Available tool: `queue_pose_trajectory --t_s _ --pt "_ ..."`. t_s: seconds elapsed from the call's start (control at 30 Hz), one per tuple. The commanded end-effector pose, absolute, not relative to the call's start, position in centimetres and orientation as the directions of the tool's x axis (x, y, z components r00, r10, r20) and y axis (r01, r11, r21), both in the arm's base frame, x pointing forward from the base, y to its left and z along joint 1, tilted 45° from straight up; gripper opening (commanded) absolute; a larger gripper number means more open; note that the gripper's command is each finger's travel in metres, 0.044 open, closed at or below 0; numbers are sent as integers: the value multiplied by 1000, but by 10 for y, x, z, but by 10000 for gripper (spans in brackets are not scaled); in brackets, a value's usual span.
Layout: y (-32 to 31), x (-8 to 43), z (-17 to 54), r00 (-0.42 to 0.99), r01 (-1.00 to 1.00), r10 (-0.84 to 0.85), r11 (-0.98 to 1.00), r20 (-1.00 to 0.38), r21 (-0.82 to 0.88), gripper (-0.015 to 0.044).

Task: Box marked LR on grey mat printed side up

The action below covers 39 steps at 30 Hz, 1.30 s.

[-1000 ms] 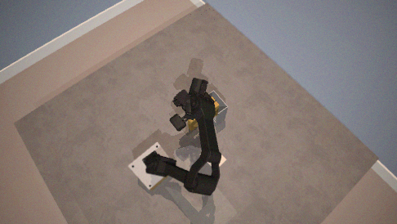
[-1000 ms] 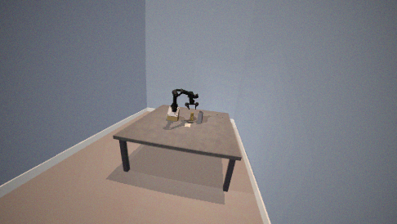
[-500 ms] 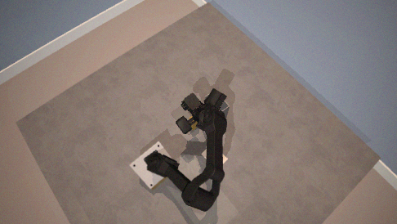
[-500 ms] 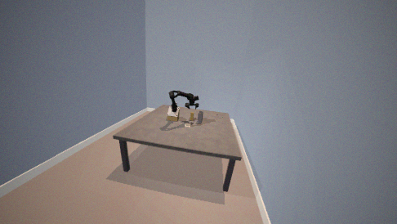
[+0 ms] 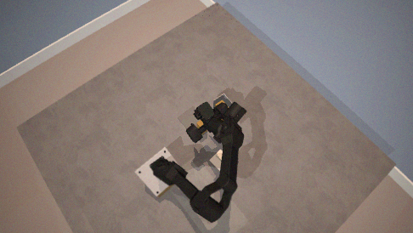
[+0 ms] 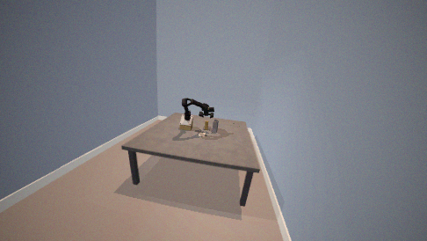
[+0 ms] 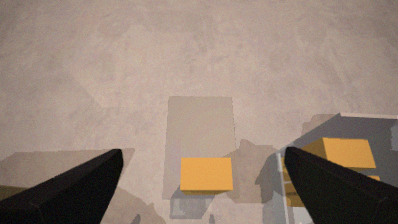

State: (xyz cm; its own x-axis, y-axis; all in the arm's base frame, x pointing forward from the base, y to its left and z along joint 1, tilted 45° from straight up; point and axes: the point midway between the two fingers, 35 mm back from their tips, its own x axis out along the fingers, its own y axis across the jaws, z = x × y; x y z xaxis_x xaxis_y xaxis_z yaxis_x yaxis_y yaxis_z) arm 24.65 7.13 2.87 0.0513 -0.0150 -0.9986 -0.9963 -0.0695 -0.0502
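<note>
The gripper (image 5: 217, 122) (image 6: 206, 115) (image 7: 204, 152) is open and empty, high above the table, its fingers wide apart. One orange box (image 5: 200, 123) (image 6: 206, 125) (image 7: 206, 174) stands upright outside the bin. In the wrist view its top overlaps the near end of the grey mat (image 7: 200, 120); its base is hidden, and no print shows on its visible faces. The grey bin (image 6: 215, 126) (image 7: 372, 117) is to the right in the wrist view. It holds two orange boxes, one at the back (image 7: 350, 153) and one partly behind the right finger. Their codes cannot be read.
A pale card-like piece (image 5: 218, 156) (image 6: 202, 135) lies on the table (image 5: 106, 98) (image 6: 176, 142) near the arm. The arm's white base plate (image 5: 146, 172) (image 6: 185, 124) is beside it. The right finger overlaps the bin's near part in the wrist view.
</note>
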Motion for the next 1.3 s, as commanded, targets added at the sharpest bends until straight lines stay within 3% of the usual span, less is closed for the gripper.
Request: queue_pose_trajectory --t_s 0.0,0.33,1.27 --pt "69 248 29 34 -997 64 -66 -997 -39 440" --pt "63 252 34 24 -998 250 -51 -968 -38 440" --pt "-9 254 81 15 -998 245 -56 -969 -30 440"
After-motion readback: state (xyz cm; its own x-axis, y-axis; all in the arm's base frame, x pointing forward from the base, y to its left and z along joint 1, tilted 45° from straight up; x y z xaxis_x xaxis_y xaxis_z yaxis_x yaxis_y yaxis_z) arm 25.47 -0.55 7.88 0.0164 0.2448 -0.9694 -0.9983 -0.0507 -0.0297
